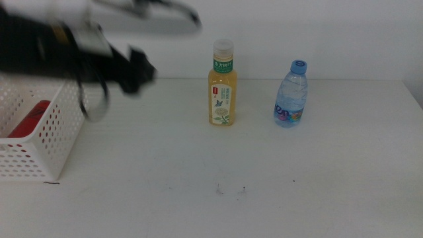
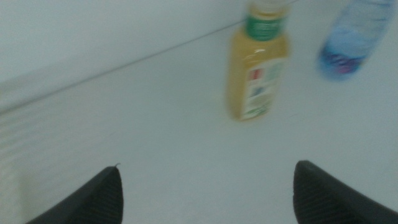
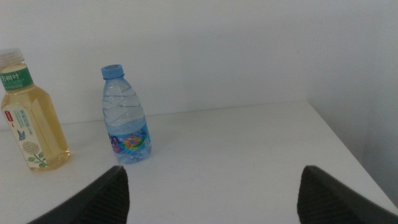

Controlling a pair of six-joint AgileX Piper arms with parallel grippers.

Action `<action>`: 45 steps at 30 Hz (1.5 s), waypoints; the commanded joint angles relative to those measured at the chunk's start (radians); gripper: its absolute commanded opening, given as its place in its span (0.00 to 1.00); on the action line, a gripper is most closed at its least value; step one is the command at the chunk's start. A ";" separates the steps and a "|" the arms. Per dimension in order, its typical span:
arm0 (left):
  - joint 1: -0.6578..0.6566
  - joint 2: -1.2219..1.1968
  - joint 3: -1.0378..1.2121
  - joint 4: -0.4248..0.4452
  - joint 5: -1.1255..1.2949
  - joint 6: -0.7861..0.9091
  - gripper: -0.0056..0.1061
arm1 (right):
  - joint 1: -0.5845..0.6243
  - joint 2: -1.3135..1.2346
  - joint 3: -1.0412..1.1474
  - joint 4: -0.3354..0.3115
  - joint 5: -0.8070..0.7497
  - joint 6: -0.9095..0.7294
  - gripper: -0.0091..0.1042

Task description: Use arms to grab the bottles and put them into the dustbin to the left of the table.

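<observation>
The yellow tea bottle (image 1: 223, 84) stands upright toward the back of the white counter (image 1: 264, 185), a squarish clear plastic body filled with amber liquid, with a green band at the neck, a pale label printed with a small plant motif, and a white screw cap. Well apart to its right stands the small water bottle (image 1: 291, 95), rounder and shorter, of clear ribbed plastic with a blue cap and a colourful wrap low on its body; both sit near the counter's far edge by the plain white wall. The red can (image 1: 31, 119) lies tilted inside the dustbin (image 1: 39, 142), a white rectangular plastic basket whose sides are pierced with rows of small round holes, set at the counter's left end. The left tool (image 1: 135, 69) hangs blurred in the air above the counter, just right of the dustbin and left of the tea bottle, holding nothing; in its wrist view its two dark wedge-shaped jaws stand wide apart with bare counter between them. The right tool (image 3: 211, 193) is out of the middle view; its wrist view shows its jaws spread wide as well, empty, facing the two standing bottles. The counter surface is smooth and matte, marked only by a few small dark specks (image 1: 230, 191) near the front.
</observation>
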 commanded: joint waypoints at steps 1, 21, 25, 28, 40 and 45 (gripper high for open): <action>-0.083 -0.060 0.167 -0.018 -0.241 -0.021 0.89 | -0.007 -0.004 0.004 -0.006 -0.007 -0.006 0.85; -0.337 -0.007 0.723 0.018 -1.265 -0.117 0.89 | -0.007 -0.004 0.004 -0.006 -0.007 -0.006 0.85; -0.337 0.135 0.701 0.009 -1.415 -0.169 0.89 | -0.007 -0.004 0.004 -0.006 -0.007 -0.006 0.85; -0.337 0.234 0.640 0.018 -1.445 -0.213 0.89 | -0.007 -0.004 0.004 -0.006 -0.007 -0.006 0.85; -0.336 0.609 0.301 -0.033 -1.443 -0.256 0.89 | -0.007 -0.004 0.004 -0.006 -0.007 -0.006 0.85; -0.316 0.694 0.206 -0.043 -1.422 -0.256 0.89 | -0.007 -0.004 0.004 -0.006 -0.007 -0.006 0.85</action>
